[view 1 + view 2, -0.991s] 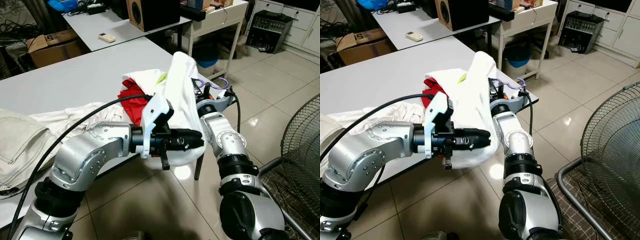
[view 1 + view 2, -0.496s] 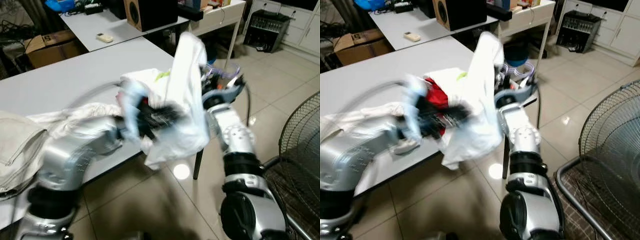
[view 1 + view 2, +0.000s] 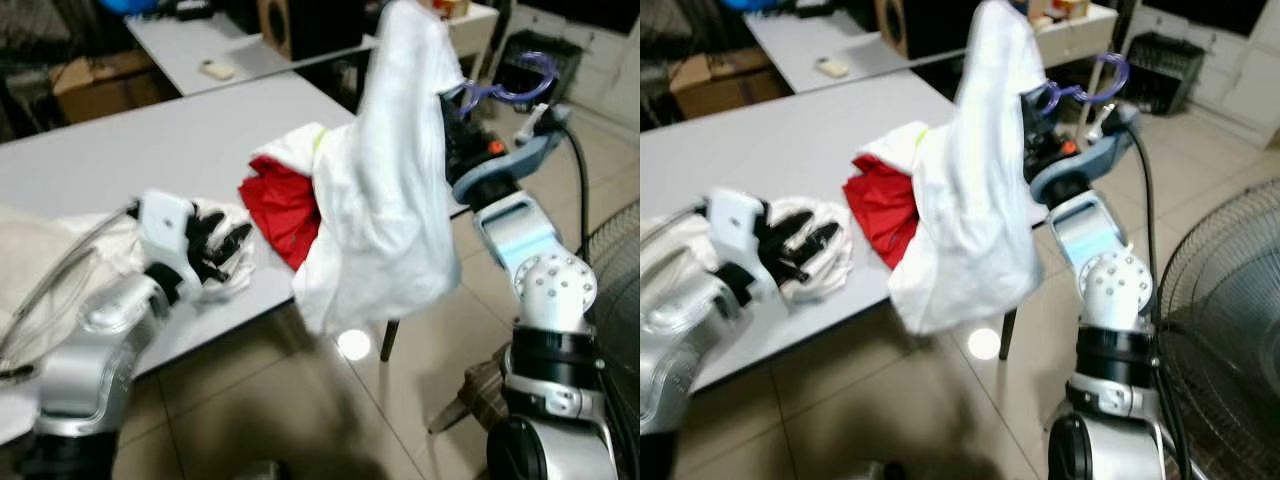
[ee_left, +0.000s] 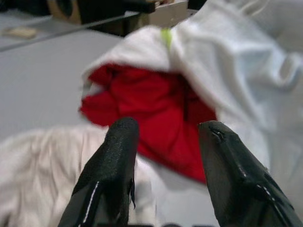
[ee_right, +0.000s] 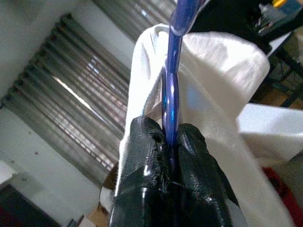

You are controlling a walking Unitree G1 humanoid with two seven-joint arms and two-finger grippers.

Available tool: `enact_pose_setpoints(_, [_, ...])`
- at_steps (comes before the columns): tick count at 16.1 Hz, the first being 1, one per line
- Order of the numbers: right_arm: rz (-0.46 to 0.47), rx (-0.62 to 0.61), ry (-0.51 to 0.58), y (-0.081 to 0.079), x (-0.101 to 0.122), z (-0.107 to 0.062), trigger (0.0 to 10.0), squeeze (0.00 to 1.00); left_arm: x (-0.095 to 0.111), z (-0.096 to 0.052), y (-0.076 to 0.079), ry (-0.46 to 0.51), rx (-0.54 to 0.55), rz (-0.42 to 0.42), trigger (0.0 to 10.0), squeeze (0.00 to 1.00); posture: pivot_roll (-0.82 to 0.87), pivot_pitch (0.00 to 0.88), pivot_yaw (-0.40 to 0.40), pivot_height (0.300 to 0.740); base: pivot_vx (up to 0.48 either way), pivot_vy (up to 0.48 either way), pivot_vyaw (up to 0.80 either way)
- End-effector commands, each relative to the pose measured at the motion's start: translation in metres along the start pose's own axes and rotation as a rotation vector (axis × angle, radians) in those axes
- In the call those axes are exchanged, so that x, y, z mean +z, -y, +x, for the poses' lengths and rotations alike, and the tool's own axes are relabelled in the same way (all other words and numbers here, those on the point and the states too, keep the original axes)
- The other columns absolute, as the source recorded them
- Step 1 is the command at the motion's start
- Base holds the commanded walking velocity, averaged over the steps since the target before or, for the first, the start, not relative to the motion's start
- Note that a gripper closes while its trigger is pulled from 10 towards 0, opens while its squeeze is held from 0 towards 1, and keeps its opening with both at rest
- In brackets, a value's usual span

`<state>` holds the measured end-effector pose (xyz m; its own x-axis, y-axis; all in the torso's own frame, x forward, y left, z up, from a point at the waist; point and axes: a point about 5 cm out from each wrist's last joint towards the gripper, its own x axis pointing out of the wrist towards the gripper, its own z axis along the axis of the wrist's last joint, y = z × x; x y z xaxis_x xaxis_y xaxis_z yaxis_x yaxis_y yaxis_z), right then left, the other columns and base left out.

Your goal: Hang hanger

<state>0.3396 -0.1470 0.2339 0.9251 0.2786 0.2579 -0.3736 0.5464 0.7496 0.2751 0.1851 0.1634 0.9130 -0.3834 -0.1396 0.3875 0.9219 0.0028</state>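
Glossy translucent blue plastic hanger (image 5: 171, 80), soft white cloth garment (image 3: 385, 200), matt grey table (image 3: 130, 150)

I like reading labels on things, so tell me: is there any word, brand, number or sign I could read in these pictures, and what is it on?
None can be read.
Cardboard box behind the far table: any print is too blurred to read.
Small remote-like object on the far table: too small and blurred.
White garment, red cloth and purple hanger: no lettering visible.
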Motion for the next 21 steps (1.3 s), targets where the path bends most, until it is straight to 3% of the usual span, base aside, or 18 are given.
enact_pose_setpoints(1, [-0.028, 0.04, -0.002, -0.008, 0.004, 0.005, 10.0, 0.0, 0.006, 0.005, 0.004, 0.033, 0.019, 0.015, 10.0, 0.0, -0.08, 0.0, 0.028, 0.74, 0.0, -0.48, 0.8])
enact_pose_setpoints(3, [-0.064, 0.063, 0.025, -0.011, 0.014, 0.012, 10.0, 0.0, 0.007, 0.011, 0.009, 0.063, 0.043, 0.018, 10.0, 0.0, -0.09, 0.0, 0.024, 0.74, 0.0, -0.48, 0.8])
enact_pose_setpoints(6, [-0.113, 0.002, 0.111, -0.002, 0.034, 0.025, 10.0, 0.0, 0.006, 0.018, 0.008, 0.069, 0.095, 0.001, 10.0, 0.0, -0.09, 0.0, 0.021, 0.74, 0.0, -0.125, 0.77])
enact_pose_setpoints(9, [-0.156, -0.037, 0.114, 0.001, 0.035, 0.027, 10.0, 0.0, 0.006, 0.02, 0.011, 0.08, 0.112, 0.029, 10.0, 0.0, -0.09, 0.0, 0.014, 0.74, 0.0, 0.0, 0.0])
enact_pose_setpoints(13, [-0.18, -0.117, 0.076, 0.02, 0.02, 0.023, 10.0, 0.0, 0.001, 0.022, 0.012, 0.071, 0.129, 0.033, 10.0, 0.0, -0.1, 0.0, 0.023, 0.74, 0.0, 0.0, 0.0])
enact_pose_setpoints(14, [-0.182, -0.128, 0.082, 0.023, 0.021, 0.027, 10.0, 0.0, 0.001, 0.023, 0.011, 0.071, 0.132, 0.031, 10.0, 0.0, -0.11, 0.0, 0.031, 0.74, 0.0, 0.0, 0.0])
enact_pose_setpoints(15, [-0.184, -0.096, 0.094, 0.017, 0.029, 0.042, 10.0, 0.0, 0.001, 0.026, 0.01, 0.07, 0.138, 0.026, 10.0, 0.0, -0.12, 0.0, 0.042, 0.74, 0.0, 0.0, 0.0])
enact_pose_setpoints(16, [-0.187, -0.054, 0.099, 0.007, 0.034, 0.05, 10.0, 0.0, 0.001, 0.027, 0.01, 0.071, 0.141, 0.025, 10.0, 0.0, -0.12, 0.0, 0.047, 0.74, 0.0, 0.0, 0.0])
enact_pose_setpoints(17, [-0.21, 0.135, 0.128, -0.035, 0.053, 0.066, 10.0, 0.0, 0.002, 0.029, 0.009, 0.085, 0.153, 0.026, 10.0, 0.0, -0.12, 0.0, 0.045, 0.74, 0.0, 0.0, 0.0])
enact_pose_setpoints(18, [-0.205, 0.378, 0.237, -0.094, 0.087, 0.071, 10.0, 0.0, 0.006, 0.029, 0.005, 0.106, 0.183, 0.028, 10.0, 0.0, -0.12, 0.0, 0.042, 0.74, 0.0, 0.0, 0.0])
enact_pose_setpoints(20, [-0.19, 0.585, 0.458, -0.152, 0.141, 0.055, 10.0, 0.0, 0.008, 0.027, -0.001, 0.132, 0.227, 0.025, 10.0, 0.0, -0.12, 0.0, 0.026, 0.74, 0.0, 0.0, 0.0])
enact_pose_setpoints(21, [-0.192, 0.62, 0.509, -0.164, 0.153, 0.049, 10.0, 0.0, 0.009, 0.026, -0.003, 0.135, 0.238, 0.023, 10.0, 0.0, -0.12, 0.0, 0.026, 0.74, 0.0, 0.0, 0.0])
